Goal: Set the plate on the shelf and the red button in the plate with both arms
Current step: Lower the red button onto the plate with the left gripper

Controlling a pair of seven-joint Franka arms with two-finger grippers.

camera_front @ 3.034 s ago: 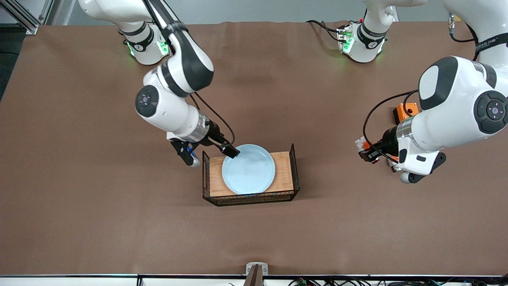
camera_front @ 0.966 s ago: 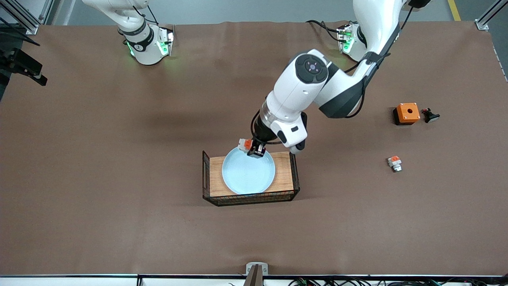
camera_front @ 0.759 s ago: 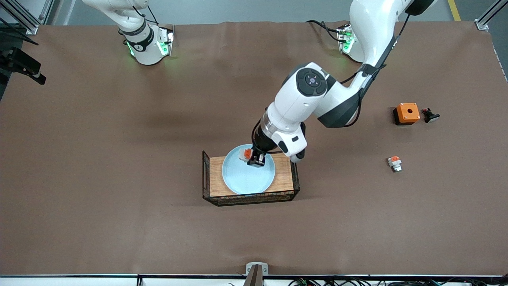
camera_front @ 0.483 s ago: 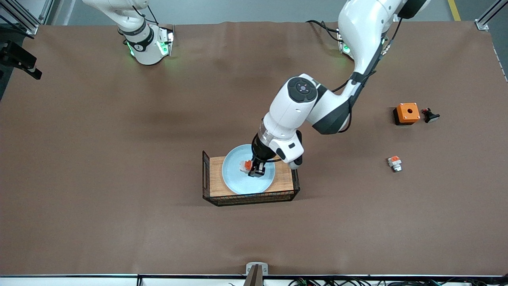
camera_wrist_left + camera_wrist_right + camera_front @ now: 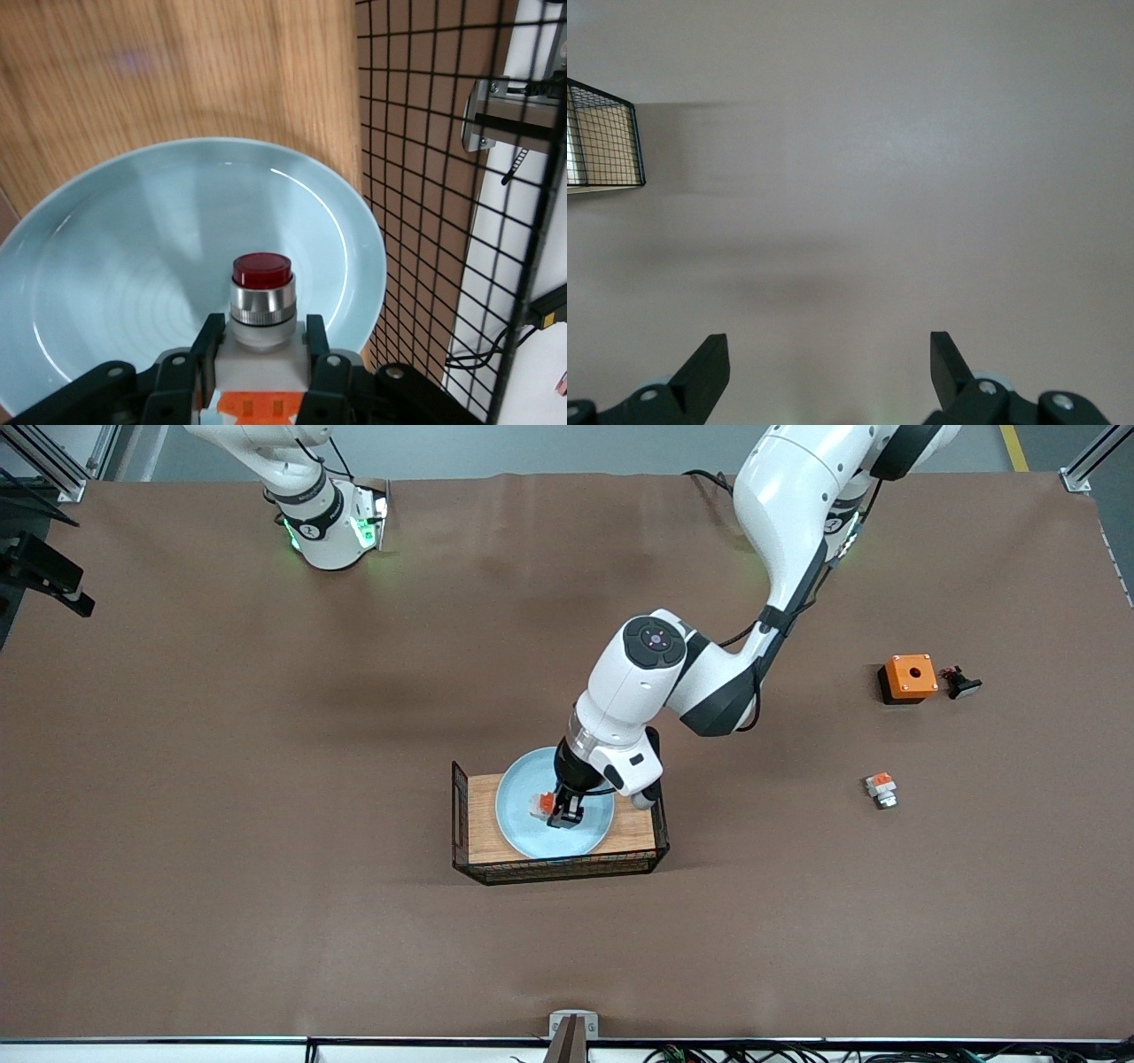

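Observation:
The pale blue plate [image 5: 532, 837] lies on the wooden floor of a wire-sided basket [image 5: 469, 841] mid-table. My left gripper [image 5: 558, 810] is over the plate's middle, shut on the red button [image 5: 541, 804]. In the left wrist view the fingers [image 5: 211, 335] clamp the button's white block, and its silvery collar and red cap [image 5: 261, 270] point down at the plate [image 5: 133, 266] just below. My right gripper [image 5: 830, 354] is open and empty, high over bare table toward the right arm's end, still moving.
Toward the left arm's end stand an orange square box [image 5: 907, 677], a small black part [image 5: 959, 683] beside it, and a similar white-orange block [image 5: 881, 788] nearer the camera. The basket's wire wall [image 5: 425, 177] rises beside the plate. The basket also shows in the right wrist view [image 5: 602, 133].
My left gripper has carried the red button from over bare table beside the basket to over the plate's middle, and lower. Three seconds ago the right gripper was at the plate; it has since drawn away.

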